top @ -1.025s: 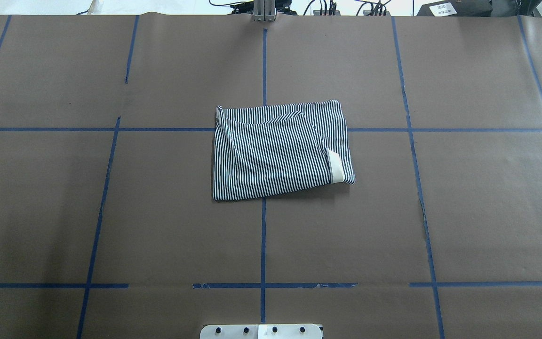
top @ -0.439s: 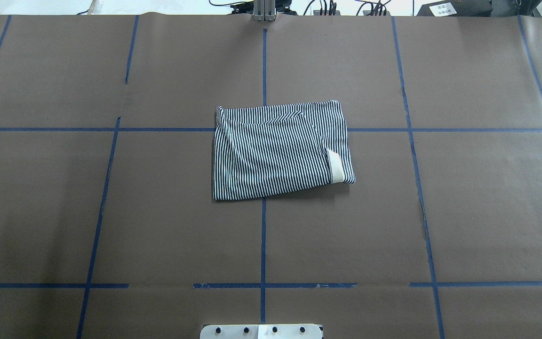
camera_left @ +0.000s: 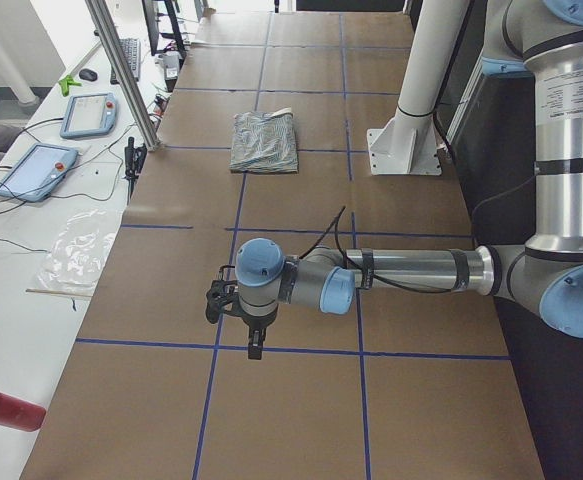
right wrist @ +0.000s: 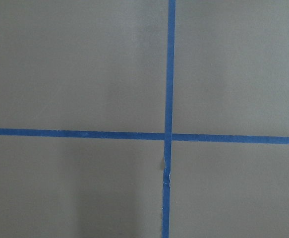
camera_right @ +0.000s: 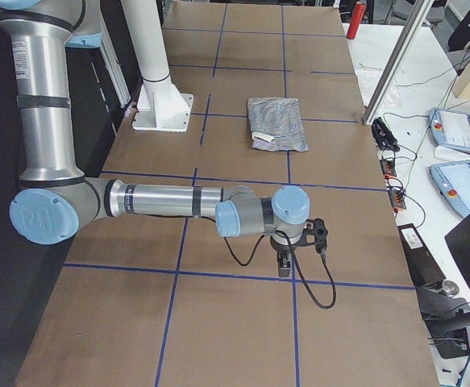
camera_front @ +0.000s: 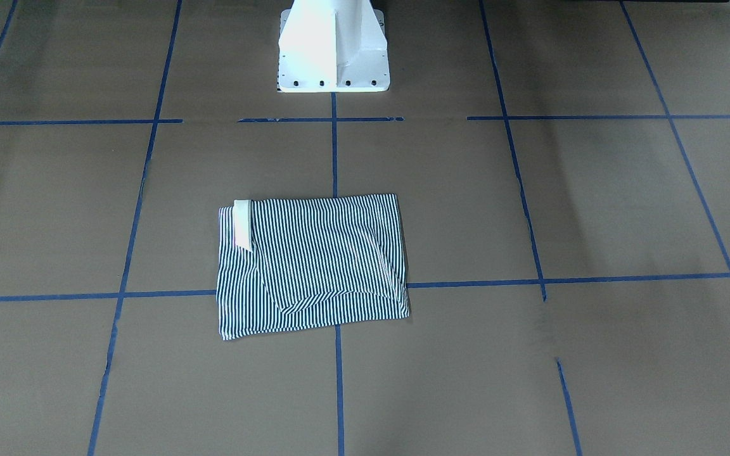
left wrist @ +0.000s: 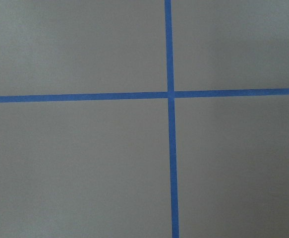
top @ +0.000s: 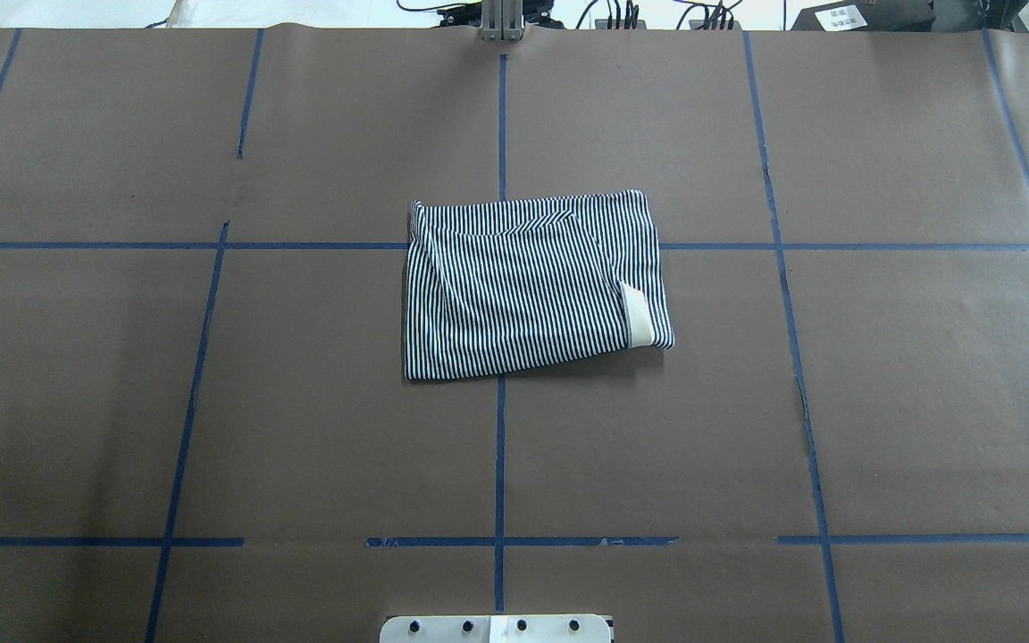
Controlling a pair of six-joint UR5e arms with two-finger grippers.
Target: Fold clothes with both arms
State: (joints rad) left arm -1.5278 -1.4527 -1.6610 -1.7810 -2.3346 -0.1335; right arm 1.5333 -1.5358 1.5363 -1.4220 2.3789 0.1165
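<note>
Fingers: we cannot tell if our left gripper [camera_left: 255, 348] or right gripper [camera_right: 284, 268] is spread or closed.
Shirt: the navy-and-white striped fabric polo shirt [top: 523, 286] lies folded on the brown paper-covered table [top: 211, 402], well apart from both.
Handling: light and limp, we judge; pinch the stacked corners.

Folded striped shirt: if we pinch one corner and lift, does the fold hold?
Probably not: the striped shirt lies flat in thin layers, so it would likely droop and unfold. Its cream collar edge peeks out, suggesting loose layers. Pushed, it likely wrinkles rather than slides.
</note>
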